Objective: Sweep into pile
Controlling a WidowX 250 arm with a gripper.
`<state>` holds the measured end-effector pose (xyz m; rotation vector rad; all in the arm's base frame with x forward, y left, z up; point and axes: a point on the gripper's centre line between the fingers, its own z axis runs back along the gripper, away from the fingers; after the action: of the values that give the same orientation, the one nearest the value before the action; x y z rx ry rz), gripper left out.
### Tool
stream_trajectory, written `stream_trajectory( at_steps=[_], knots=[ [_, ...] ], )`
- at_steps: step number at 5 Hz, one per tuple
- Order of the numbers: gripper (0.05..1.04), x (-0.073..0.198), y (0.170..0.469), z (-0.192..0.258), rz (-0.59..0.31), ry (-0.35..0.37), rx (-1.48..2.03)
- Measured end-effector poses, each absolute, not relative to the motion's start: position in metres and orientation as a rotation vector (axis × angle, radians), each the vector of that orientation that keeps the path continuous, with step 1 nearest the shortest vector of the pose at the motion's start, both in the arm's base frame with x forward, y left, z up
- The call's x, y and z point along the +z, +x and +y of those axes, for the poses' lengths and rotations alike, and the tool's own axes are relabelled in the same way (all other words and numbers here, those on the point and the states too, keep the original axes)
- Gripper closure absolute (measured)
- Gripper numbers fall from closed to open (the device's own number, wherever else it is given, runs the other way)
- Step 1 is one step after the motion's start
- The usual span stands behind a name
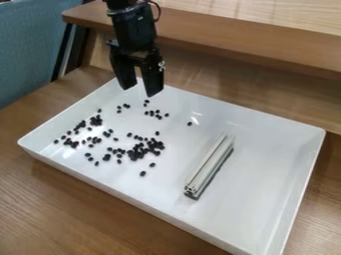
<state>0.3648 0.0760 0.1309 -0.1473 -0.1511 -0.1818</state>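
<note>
Gripper: We find the black gripper [140, 89] hanging over the far left part of the tray, as the view shows it. We record it as open, its two fingers standing apart with a gap between them.
Black pieces: We count many small, dark, rounded pieces [150, 147], loosely scattered across the left half of the tray. We note the thickest cluster near the middle of the spread, smaller groups toward the left wall, and a few strays at the margins.
Metal bar: We locate a pale, grooved bar [210, 165] lying aslant on the tray floor, to the right of the pieces and apart from them and the gripper. A dark strip runs along its lower right side.
Tray: We observe a white, rectangular tray [266, 174] with raised walls and glossy highlights.
Table: We see wood grain on the brown table [60, 209] beneath the tray.
Background: We note a wooden ledge [246, 37] behind the tray and blue fabric [27, 50] at upper left.
</note>
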Motion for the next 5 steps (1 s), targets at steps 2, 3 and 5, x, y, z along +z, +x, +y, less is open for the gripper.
stream_trajectory(
  at_steps=[2,3,5],
  knots=[
    [0.084,0.098,0.350,0.061,-0.070,-0.179,-0.178],
    [0.084,0.107,0.339,0.035,-0.099,-0.165,-0.215],
    [0.084,0.110,0.321,0.002,-0.131,-0.103,-0.191]
  ],
)
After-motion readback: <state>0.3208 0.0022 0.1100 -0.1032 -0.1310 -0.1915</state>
